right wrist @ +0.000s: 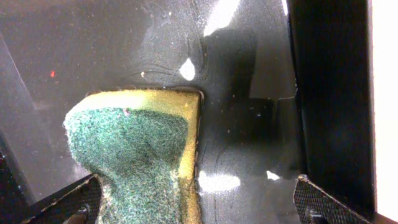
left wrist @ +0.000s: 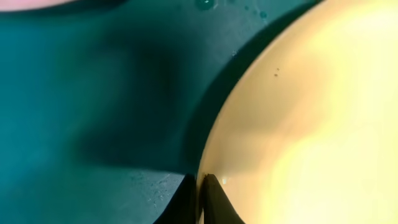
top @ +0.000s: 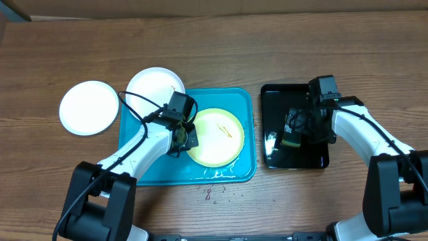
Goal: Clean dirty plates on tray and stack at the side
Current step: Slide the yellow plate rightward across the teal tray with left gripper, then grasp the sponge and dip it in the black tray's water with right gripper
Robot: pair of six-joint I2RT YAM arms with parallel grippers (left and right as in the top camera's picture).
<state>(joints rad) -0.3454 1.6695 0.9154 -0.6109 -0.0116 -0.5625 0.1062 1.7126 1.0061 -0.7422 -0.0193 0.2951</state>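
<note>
A pale yellow-green plate [top: 217,140] [left wrist: 311,124] with a small orange smear lies on the right half of the turquoise tray [top: 227,97] [left wrist: 74,93]. My left gripper [top: 187,139] [left wrist: 200,177] is shut on this plate's left rim, one finger on each side of the edge. A white plate [top: 156,87] rests at the tray's far left corner. Another white plate [top: 88,107] lies on the table to the left of the tray. My right gripper [top: 294,134] [right wrist: 198,183] stands open over a green and yellow sponge [top: 290,140] [right wrist: 130,143], which lies against its left finger.
The sponge rests on a wet, glossy black tray [top: 314,157] [right wrist: 93,43] to the right of the turquoise one. Small crumbs [top: 214,193] lie on the wooden table in front of the turquoise tray. Water pools along that tray's front edge.
</note>
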